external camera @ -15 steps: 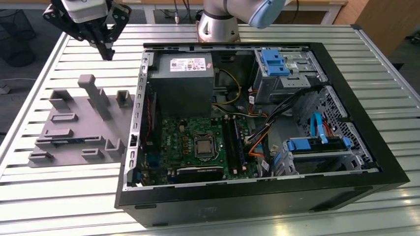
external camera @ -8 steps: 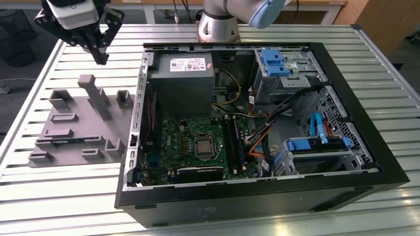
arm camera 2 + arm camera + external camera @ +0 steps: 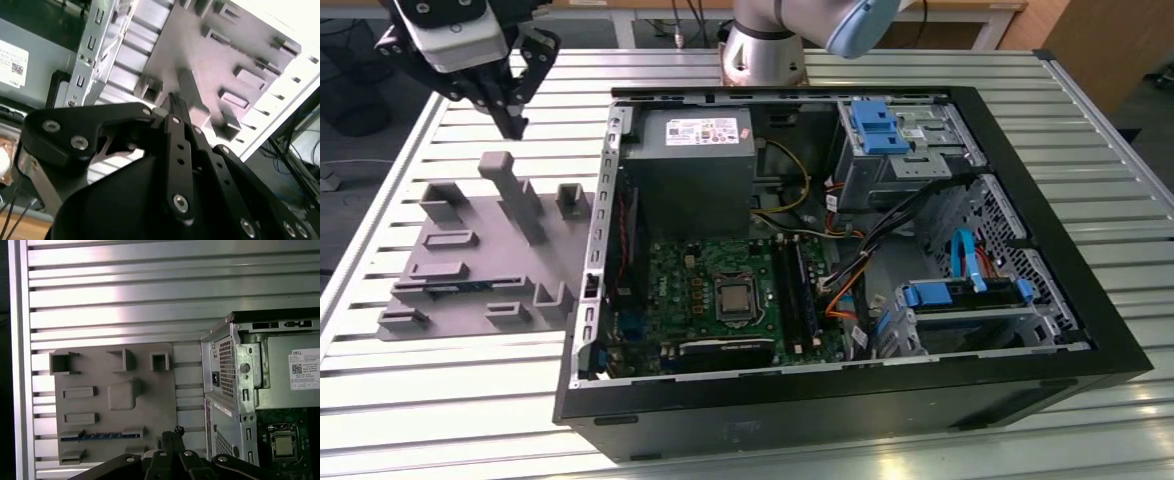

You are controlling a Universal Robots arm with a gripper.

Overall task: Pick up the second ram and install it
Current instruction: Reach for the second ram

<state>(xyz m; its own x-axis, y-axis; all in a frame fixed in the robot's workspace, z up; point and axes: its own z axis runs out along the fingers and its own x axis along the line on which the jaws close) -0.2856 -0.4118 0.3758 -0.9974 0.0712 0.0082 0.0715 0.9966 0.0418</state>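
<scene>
Fingers (image 3: 514, 112) pressed together and empty, above the grey fixture (image 3: 467, 215). Could jab the second ram (image 3: 100, 436) in its slot if lowered unspread, or clip a tall post (image 3: 507, 185).

Robotics lab, alu slat bench (image 3: 454, 400), open PC case (image 3: 854, 405), arm base (image 3: 767, 50)

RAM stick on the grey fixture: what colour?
Blue; the stick shows best in the first wrist view.

blue ram (image 3: 100, 436), grey fixture (image 3: 152, 395), green mobo (image 3: 678, 285)
</scene>
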